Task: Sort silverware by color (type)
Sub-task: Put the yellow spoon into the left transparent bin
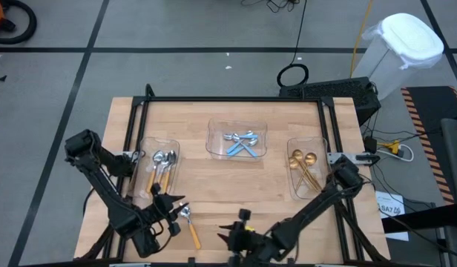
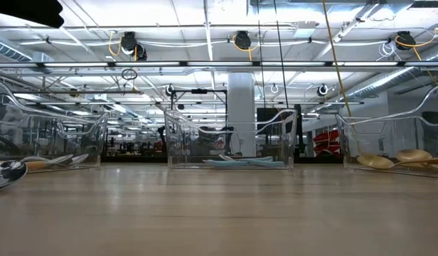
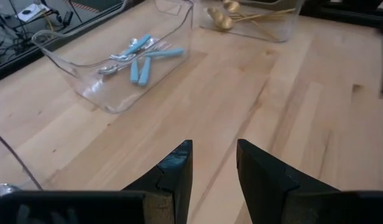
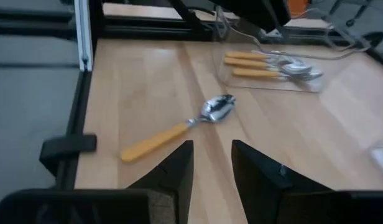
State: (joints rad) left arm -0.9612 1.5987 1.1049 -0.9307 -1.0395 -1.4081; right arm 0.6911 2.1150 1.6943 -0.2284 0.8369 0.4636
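Note:
One spoon with an orange handle (image 1: 190,225) (image 4: 179,127) lies flat on the table near its front edge; its bowl (image 2: 7,173) shows in the low view. My left gripper (image 1: 175,210) (image 3: 214,146) hovers open just left of it, pointing toward the far right. My right gripper (image 1: 232,231) (image 4: 212,146) is open to the spoon's right, pointing at it from a short way off. More orange-handled spoons lie in the left clear tray (image 1: 160,167), blue-handled ones in the middle tray (image 1: 239,141) (image 3: 138,56), gold ones in the right tray (image 1: 306,169).
A black frame (image 1: 228,99) runs along the table's far edge and both sides. Bare wood lies between the trays and the front edge. Off the table, at the far right, stand a black box (image 1: 332,90) and a white bin (image 1: 410,41).

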